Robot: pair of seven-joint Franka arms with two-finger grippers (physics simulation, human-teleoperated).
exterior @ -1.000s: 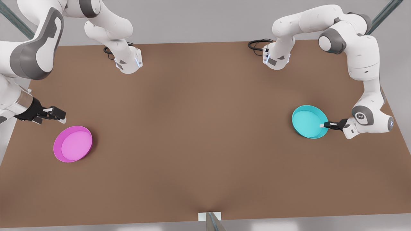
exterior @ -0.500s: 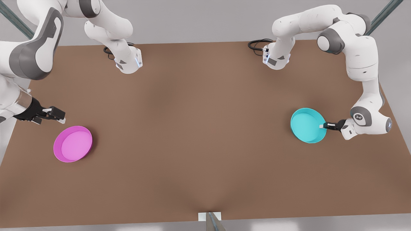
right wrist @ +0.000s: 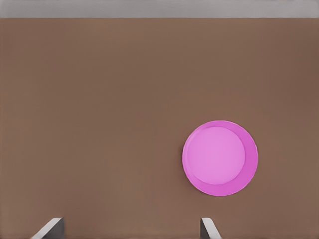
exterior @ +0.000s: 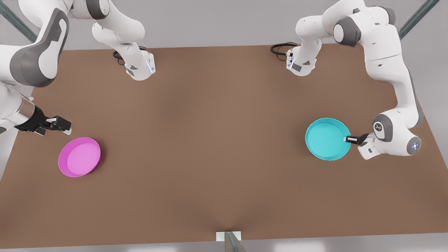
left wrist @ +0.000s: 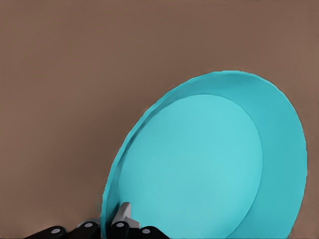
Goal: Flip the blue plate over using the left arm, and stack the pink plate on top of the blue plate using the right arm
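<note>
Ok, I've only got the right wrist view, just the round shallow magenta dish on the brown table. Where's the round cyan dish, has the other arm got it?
Observer: Yes. The left gripper is shut on the rim of the round shallow cyan plate, towards the front view's right, lifted above the brown table.
Operator: Is it flipped?
Observer: Not yet. In the front view its hollow side faces up.
Operator: And where's my gripper?
Observer: The right gripper hangs open beside the magenta plate, on its far side, and isn't touching it.
</note>
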